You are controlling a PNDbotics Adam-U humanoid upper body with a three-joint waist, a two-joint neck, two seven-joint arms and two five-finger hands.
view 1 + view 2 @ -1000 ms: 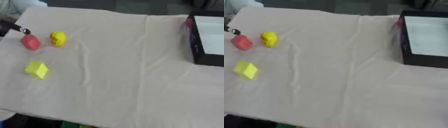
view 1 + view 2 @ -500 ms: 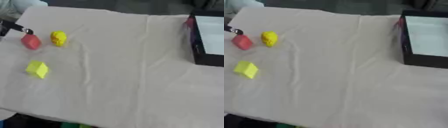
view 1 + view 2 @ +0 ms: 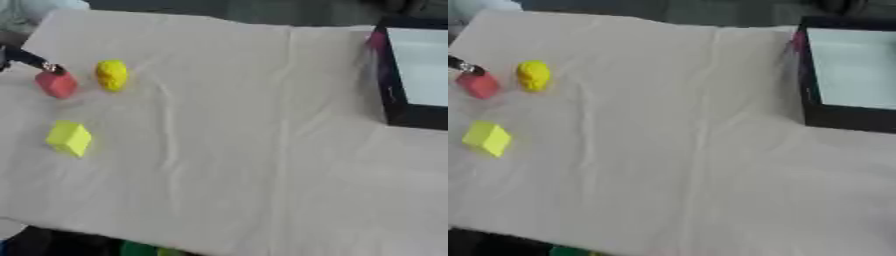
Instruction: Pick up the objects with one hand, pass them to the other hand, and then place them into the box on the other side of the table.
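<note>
Reaching in from the table's left edge, the left hand (image 3: 33, 61) has its dark fingertip touching the top of the red block (image 3: 58, 84), exactly where it sat a second ago, so nothing has been lifted and the pick-up is, I judge, only beginning (whether its fingers are spread or closed I cannot tell, as so little of it shows). Beside the red block lie the rounded yellow piece (image 3: 111, 75) and, nearer, the yellow cube (image 3: 69, 139), while the black box (image 3: 847, 116) waits well apart across the cloth-covered table (image 3: 245, 150).
</note>
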